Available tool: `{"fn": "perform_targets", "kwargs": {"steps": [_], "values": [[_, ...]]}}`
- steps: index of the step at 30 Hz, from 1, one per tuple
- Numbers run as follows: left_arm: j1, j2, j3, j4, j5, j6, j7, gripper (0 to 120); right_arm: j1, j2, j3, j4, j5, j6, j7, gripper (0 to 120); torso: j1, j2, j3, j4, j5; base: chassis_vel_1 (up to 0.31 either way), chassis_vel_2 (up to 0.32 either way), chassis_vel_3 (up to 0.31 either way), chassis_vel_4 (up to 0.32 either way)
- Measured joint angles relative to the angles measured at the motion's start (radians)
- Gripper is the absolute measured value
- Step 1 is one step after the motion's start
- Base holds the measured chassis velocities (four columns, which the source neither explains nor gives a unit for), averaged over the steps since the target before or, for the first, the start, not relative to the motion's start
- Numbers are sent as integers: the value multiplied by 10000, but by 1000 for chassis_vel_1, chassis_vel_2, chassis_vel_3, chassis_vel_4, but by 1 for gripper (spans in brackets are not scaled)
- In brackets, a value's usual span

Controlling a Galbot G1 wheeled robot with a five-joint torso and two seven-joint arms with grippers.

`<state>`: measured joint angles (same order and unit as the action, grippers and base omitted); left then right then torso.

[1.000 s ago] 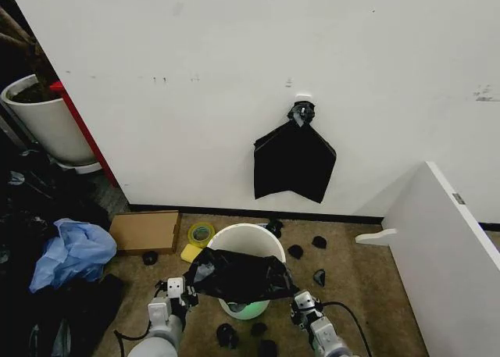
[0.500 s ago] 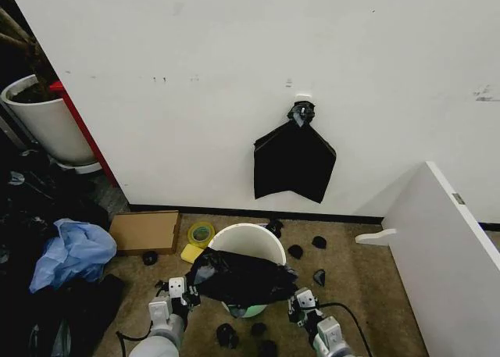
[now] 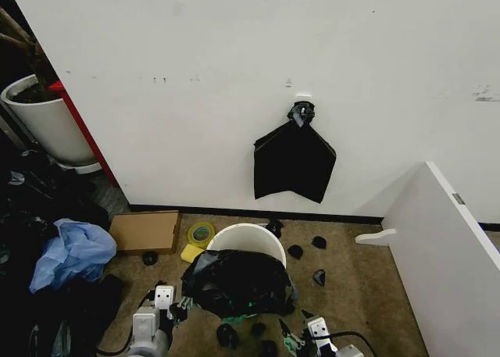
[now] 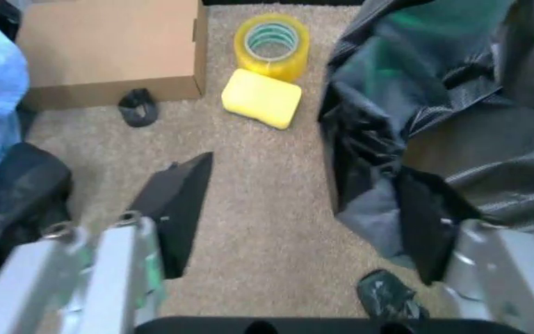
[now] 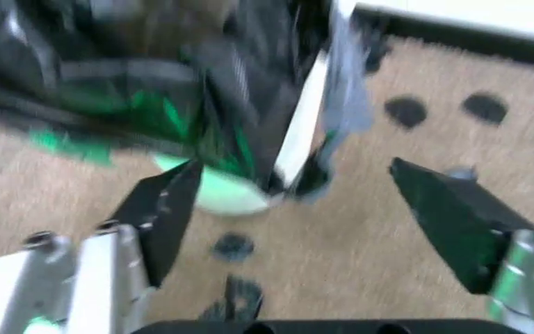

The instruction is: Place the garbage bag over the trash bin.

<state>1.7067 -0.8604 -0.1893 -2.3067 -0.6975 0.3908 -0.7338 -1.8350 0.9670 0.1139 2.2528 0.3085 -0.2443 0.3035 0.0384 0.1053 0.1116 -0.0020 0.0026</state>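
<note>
The glossy black garbage bag (image 3: 238, 283) hangs loosely over the front half of the round white trash bin (image 3: 247, 235), whose far rim is bare. My left gripper (image 3: 173, 304) is low at the bag's left side. In the left wrist view it (image 4: 304, 167) is open over bare carpet, with the bag (image 4: 434, 90) against its one finger (image 4: 425, 223). My right gripper (image 3: 295, 333) sits below the bag's right corner. In the right wrist view it (image 5: 295, 170) is open, a short way back from the bag (image 5: 156, 69) and the bin's greenish base (image 5: 219, 196).
A yellow tape roll (image 3: 201, 233), a yellow sponge (image 4: 261, 99) and a cardboard box (image 3: 144, 230) lie left of the bin. Small black lumps (image 3: 295, 251) dot the carpet. A flat black bag (image 3: 294, 160) hangs on the wall. A white panel (image 3: 445, 255) stands at the right.
Both grippers have opened, let go of the bag and drawn back towards me. The bag has dropped lower over the bin's front.
</note>
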Motion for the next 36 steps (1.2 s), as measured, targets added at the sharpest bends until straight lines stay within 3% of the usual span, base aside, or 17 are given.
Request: {"fn": "perform_targets", "kwargs": {"steps": [2,5,9,10,12,17,19,23,26,30,31,32,36], "values": [[24,14,-3,-49,-21,24,-34,77,-7,-1,19,27,-21,93,-4,83,0,0,0,0,1,0,0,0,0],[265,162,-57,-457,-185,148,-215,90,56,50,153,145,-99,1035,-330,95,0,0,0,0,0,0,0,0,0],[353,248,-126,-508,-475,159,134,99,386,245,193,32,-98,2061,-952,100,0,1,0,1,-1,0,0,0,0],[352,258,-136,-463,-519,140,321,100,471,288,193,-37,-97,2230,-1061,100,0,0,0,0,-1,0,0,0,0],[327,327,-168,-98,-612,54,1671,100,991,498,184,-411,-75,2774,-1498,100,0,0,1,1,0,0,0,0,0],[189,433,-181,495,-199,-239,2960,100,1626,651,132,-733,270,2914,-1785,100,0,0,2,-1,-3,0,0,0,0],[237,503,-182,798,819,-934,3515,100,2009,697,166,-888,512,3007,-1908,100,0,0,2,-1,0,0,0,0,0],[580,593,-226,1651,4187,-3119,4081,100,3061,801,374,-1071,1469,2852,-1805,100,1,0,2,2,-1,0,0,0,0],[819,602,-257,1881,5173,-3843,4138,100,3360,772,383,-1028,1902,2549,-1532,100,1,0,3,1,-1,0,0,0,0],[889,602,-280,1943,5411,-4070,4164,100,3460,748,380,-999,2058,2444,-1439,100,0,0,2,0,0,0,0,0,0],[1218,558,-634,2168,6379,-5344,4483,100,4077,593,351,-953,2907,1702,-1027,100,1,0,2,1,-1,0,0,0,0],[1331,388,-1209,2321,6806,-6728,5543,100,4657,469,324,-1112,3532,912,-848,100,0,0,2,1,3,0,0,0,0],[856,-26,-1921,2800,7282,-8731,7131,100,6152,88,20,-1760,4455,-918,-1107,100,1,0,3,0,0,0,0,0,0]]}}
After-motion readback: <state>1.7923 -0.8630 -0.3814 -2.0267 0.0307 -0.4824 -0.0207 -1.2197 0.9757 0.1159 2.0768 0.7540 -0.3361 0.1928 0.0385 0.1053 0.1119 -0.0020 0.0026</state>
